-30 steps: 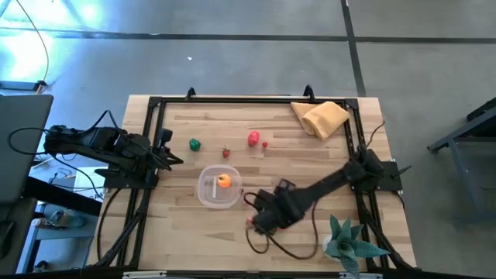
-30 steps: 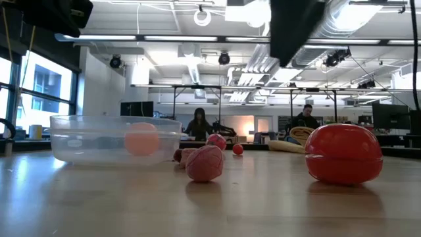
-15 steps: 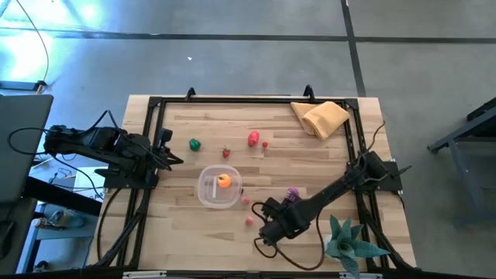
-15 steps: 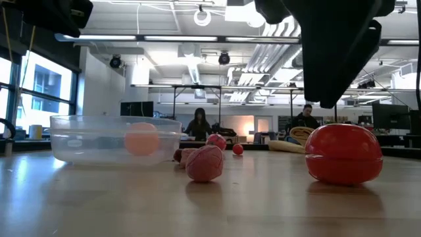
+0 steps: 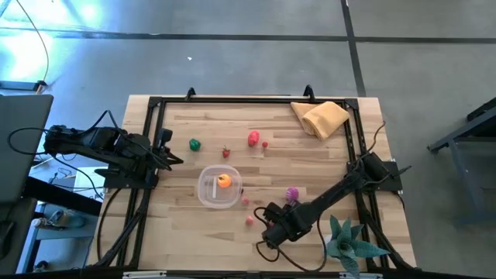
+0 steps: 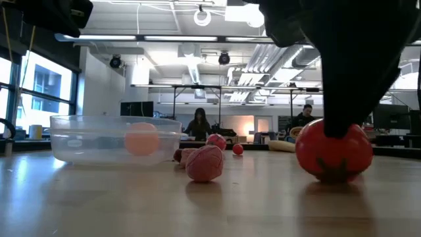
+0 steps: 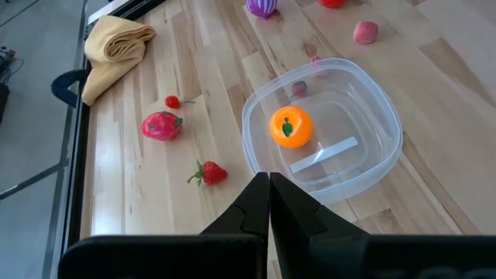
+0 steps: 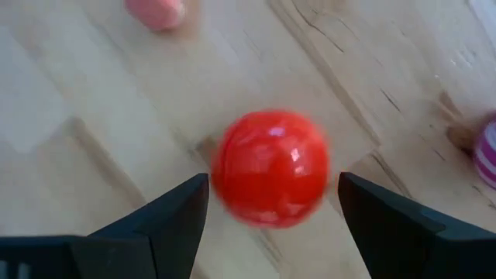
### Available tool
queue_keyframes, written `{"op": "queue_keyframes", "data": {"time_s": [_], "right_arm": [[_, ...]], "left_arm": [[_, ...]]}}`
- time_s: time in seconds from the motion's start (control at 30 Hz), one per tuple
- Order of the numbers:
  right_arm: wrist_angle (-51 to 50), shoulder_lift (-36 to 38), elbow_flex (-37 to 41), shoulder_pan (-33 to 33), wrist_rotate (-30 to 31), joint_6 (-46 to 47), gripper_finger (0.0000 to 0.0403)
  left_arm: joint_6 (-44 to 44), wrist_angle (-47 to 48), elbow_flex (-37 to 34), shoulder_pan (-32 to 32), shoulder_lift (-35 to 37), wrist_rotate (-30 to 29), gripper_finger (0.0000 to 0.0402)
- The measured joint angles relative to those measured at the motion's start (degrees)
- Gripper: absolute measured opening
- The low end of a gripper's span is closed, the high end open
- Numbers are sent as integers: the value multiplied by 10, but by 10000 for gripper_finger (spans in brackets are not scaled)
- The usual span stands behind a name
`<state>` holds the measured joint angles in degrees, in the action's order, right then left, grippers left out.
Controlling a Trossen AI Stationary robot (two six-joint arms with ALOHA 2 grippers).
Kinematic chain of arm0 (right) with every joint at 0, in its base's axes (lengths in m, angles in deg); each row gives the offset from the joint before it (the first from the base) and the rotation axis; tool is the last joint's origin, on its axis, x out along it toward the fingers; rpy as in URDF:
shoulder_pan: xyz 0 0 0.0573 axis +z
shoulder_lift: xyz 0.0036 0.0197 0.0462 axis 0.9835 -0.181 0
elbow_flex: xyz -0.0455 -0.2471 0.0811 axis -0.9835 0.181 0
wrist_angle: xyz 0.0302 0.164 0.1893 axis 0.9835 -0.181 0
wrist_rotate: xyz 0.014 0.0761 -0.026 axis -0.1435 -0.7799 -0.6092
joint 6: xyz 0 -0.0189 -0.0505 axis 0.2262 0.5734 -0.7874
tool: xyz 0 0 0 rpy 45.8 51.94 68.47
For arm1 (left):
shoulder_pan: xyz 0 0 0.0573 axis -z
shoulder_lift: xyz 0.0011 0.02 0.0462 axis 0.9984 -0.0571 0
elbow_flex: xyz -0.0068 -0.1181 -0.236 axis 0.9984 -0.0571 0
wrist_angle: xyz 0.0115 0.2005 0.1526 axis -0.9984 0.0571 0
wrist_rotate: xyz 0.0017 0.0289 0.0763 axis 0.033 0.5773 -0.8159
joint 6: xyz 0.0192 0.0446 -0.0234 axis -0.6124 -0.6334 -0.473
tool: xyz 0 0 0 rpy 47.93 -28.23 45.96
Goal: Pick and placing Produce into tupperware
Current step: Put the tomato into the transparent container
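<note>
Dark in finish, the right arm reaches from the desk's right edge toward the near edge, its right hand point(image 8: 267, 203) lowered with fingers spread wide on either side of a red round fruit point(image 8: 270, 167); whether the fingers touch it cannot be told. The left arm waits at the left edge of the desk point(image 5: 310, 163), its left hand point(image 7: 268, 203) clenched and empty, pointing toward the tupperware point(image 5: 218, 187).

Contents of the clear tupperware: one orange fruit point(image 5: 224, 181) and a flat white strip.

On the wooden surface outside the tupperware lie a purple striped piece point(image 5: 292, 193) beside the right arm, two small pink pieces point(image 5: 247, 211) between the tupperware and the right hand, a strawberry point(image 5: 226, 152), a green piece point(image 5: 194, 144), and a red-pink fruit point(image 5: 253, 139) with a small red one point(image 5: 265, 143) just beside it. A tan cloth point(image 5: 321, 117) occupies the far right corner; a teal plant point(image 5: 350, 242) stands at the near right corner.

Two people point(image 6: 198, 123) sit in the room beyond.
</note>
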<state>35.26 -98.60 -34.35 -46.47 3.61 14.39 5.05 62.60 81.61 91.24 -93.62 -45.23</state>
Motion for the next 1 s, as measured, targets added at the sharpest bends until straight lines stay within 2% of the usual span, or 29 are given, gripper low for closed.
{"op": "queue_keyframes", "data": {"time_s": [0.37, 1.0], "right_arm": [[13, -2, 0, -8, 5, -8, 280], [36, -20, -1, -9, -23, -17, 280]], "left_arm": [[0, 0, 0, 0, 0, 0, 3], [0, 0, 0, 0, 0, 0, 3]]}}
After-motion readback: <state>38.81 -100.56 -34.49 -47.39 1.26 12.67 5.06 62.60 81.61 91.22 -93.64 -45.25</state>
